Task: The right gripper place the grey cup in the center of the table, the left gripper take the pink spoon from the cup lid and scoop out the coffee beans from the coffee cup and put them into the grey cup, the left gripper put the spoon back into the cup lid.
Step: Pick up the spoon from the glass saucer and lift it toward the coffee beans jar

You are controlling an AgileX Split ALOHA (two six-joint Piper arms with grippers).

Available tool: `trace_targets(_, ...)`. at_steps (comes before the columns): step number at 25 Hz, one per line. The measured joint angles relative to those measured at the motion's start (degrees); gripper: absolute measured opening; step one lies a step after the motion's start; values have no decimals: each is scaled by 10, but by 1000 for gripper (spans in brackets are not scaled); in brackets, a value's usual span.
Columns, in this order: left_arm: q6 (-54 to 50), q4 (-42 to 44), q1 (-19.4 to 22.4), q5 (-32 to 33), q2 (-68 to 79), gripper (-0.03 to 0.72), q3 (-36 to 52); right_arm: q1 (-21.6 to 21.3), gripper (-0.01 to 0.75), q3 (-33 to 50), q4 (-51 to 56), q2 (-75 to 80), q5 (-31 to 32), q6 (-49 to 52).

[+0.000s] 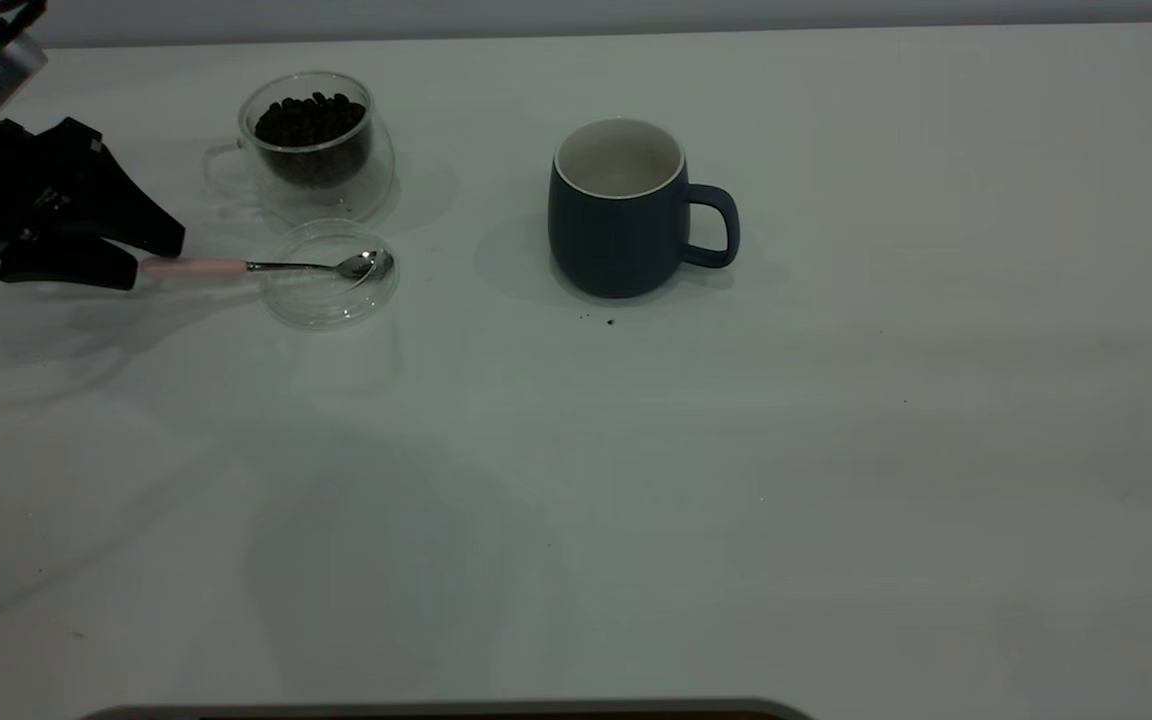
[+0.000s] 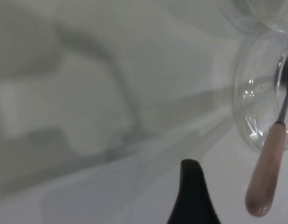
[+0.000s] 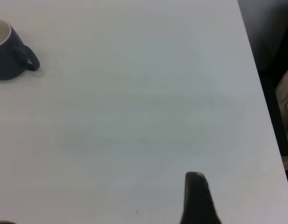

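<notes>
- My left gripper (image 1: pixel 158 255) sat at the left edge of the exterior view, its two black fingers spread apart with the tips at the butt end of the pink spoon (image 1: pixel 266 266), one tip above the handle and one below, closed on nothing.
- The spoon lay level, its metal bowl resting in the cup lid (image 1: pixel 331 274) and its pink handle sticking out over the lid's left rim toward me. In my left wrist view the handle (image 2: pixel 267 175) stood beside my one visible fingertip (image 2: pixel 190 168), not touching it.
- The coffee cup (image 1: pixel 316 145) with its heap of coffee beans (image 1: pixel 311 120) stood just above the lid in the upper left of the exterior view, close enough that I judged a wide swing would clip it.
- The grey cup (image 1: pixel 621 205) stood upright near the middle of the table (image 1: pixel 836 450), well apart from my side, its inside looking empty.
- To do this step well, I judged I should slide a little farther along the handle, so the pinch landed on the pink part and not on its very end, then close squarely and lift straight up so the bowl cleared the lid rim without dragging the lid.
- My right gripper showed only one dark fingertip (image 3: pixel 196 198) at the bottom of its wrist view, over bare table; I could not tell how it stood.
</notes>
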Motion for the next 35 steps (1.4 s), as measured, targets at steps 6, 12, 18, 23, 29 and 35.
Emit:
trace_targets(6,5,-18,-12,-2,0,594,0,0,522,0,0,0,1,0)
trace_targets(12,6,-40,-13,-2,5,593,0,0,522,0,0,0,1,0)
trace_targets(18,6,-48,-13,9,31,592,0,0,522,0,0,0,1,0)
trace_targets(23,8,-70,-13,11,40,592,0,0,522,0,0,0,1,0)
trace_targets(29,19,-78,-22,11,41,590,0,0,522,0,0,0,1,0)
trace_targets(35,20,-84,-29,12,41,583,0,0,522,0,0,0,1,0)
